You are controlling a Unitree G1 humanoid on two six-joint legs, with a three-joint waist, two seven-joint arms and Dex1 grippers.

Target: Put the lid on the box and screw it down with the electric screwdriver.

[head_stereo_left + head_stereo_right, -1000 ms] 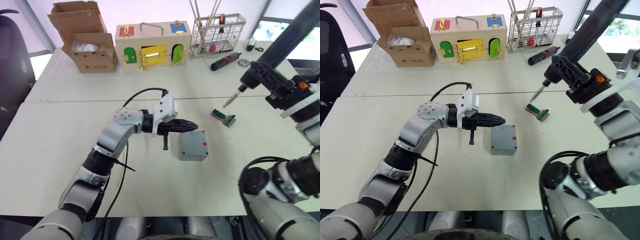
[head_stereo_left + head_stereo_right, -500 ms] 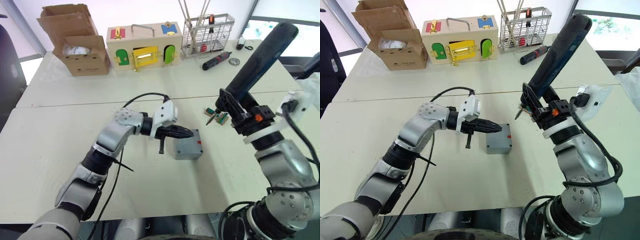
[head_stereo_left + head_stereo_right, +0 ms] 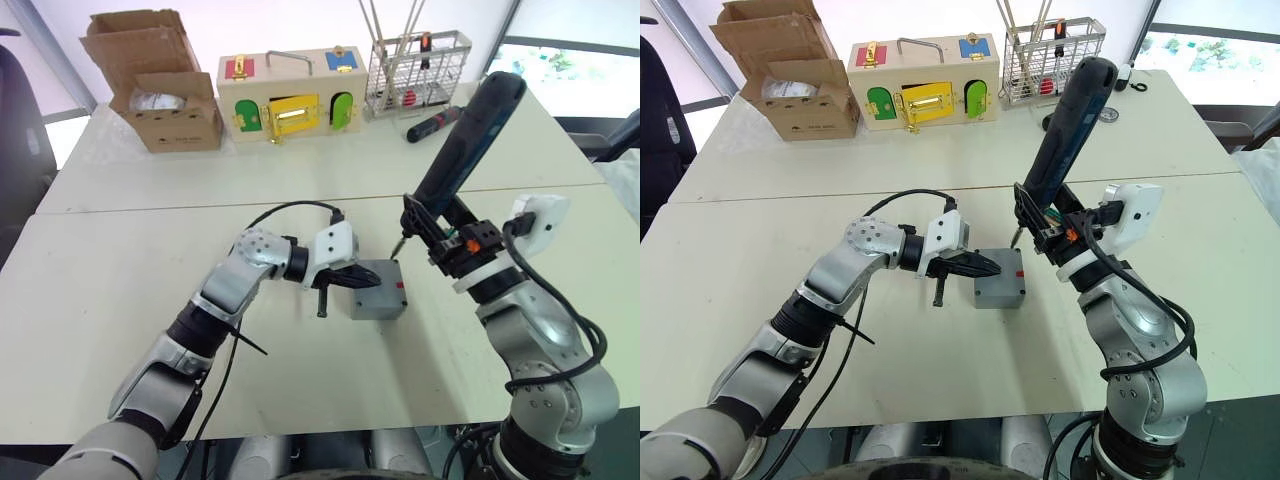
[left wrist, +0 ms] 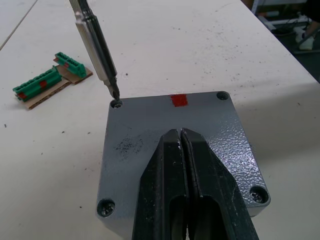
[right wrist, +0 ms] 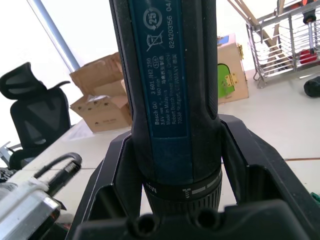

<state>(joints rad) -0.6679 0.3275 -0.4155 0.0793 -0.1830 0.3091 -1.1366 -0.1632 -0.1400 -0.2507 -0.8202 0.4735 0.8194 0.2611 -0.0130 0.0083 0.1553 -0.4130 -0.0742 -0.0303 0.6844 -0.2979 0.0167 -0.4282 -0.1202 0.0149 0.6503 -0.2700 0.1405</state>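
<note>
The grey box (image 3: 381,305) sits mid-table with the lid (image 4: 150,130) lying flat on top, screws showing in three of its corners. My left gripper (image 4: 179,133) is shut, its tips resting on the middle of the lid. My right gripper (image 3: 455,245) is shut on the electric screwdriver (image 3: 465,140), which leans up and away from me. The metal bit (image 4: 97,42) slants down, and its tip sits in the lid's far corner hole beside the red mark (image 4: 179,100).
A green connector block on cardboard (image 4: 44,85) lies just behind the box. Along the far edge stand a cardboard box (image 3: 160,85), a wooden latch box (image 3: 290,95) and a wire rack (image 3: 420,60), with a small black-and-red screwdriver (image 3: 432,124) in front of the rack.
My right arm has swung in from the right and lowered the screwdriver's bit onto the lid's far corner. My left gripper has come down from above the box onto the lid. The camera has shifted.
</note>
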